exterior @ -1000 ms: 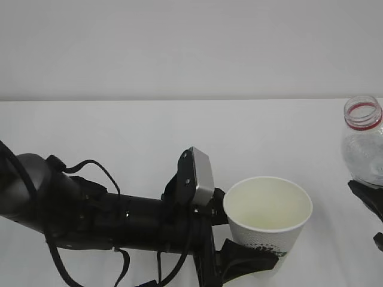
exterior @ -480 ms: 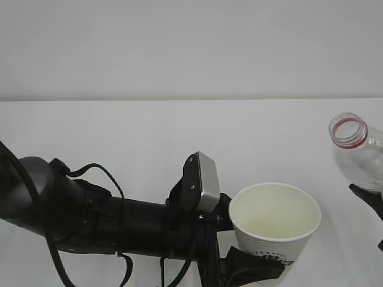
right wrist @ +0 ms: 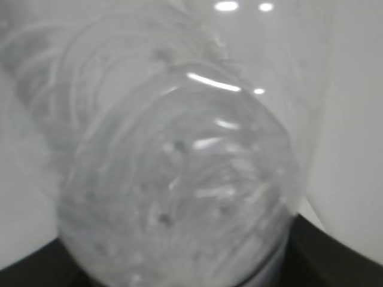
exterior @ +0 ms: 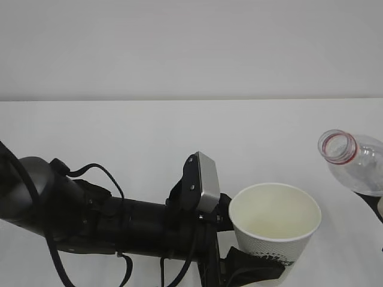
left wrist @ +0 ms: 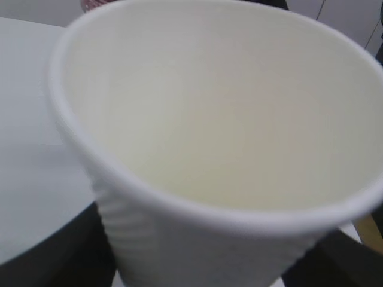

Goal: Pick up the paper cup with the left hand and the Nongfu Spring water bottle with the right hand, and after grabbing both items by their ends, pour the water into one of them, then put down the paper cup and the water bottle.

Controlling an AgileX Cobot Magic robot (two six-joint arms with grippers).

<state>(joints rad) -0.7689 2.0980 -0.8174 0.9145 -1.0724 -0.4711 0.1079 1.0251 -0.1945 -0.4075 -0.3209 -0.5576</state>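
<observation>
The small white tapered paper cup [exterior: 274, 226] with a dark printed pattern near its base stands upright in my left gripper [exterior: 254, 266], low in the exterior view and a little right of the middle. The black fingers of this gripper are clenched around the lower part of the cup wall, so I hold it near its bottom end. In the left wrist view the mouth of the cup is wide and free, and the white inside looks faintly yellowish; I cannot tell if any water lies at the bottom.

The clear ribbed plastic bottle [exterior: 359, 164] with a red neck ring is to the right of the cup and higher than its rim. It has no cap. Its long axis is tilted, with the open neck pointing left and somewhat up, toward the cup, and the body going off the right edge of the picture. The neck is near the right side of the cup rim but not yet above the opening.

My right gripper [right wrist: 179, 272] grasps the bottle at its bottom end; in the right wrist view dark fingers sit on both sides of the round base.

I judge that the pour turns on this: the neck must come further left, over the cup mouth, before more tilt. Both things hang above the white table [exterior: 119, 131].
</observation>
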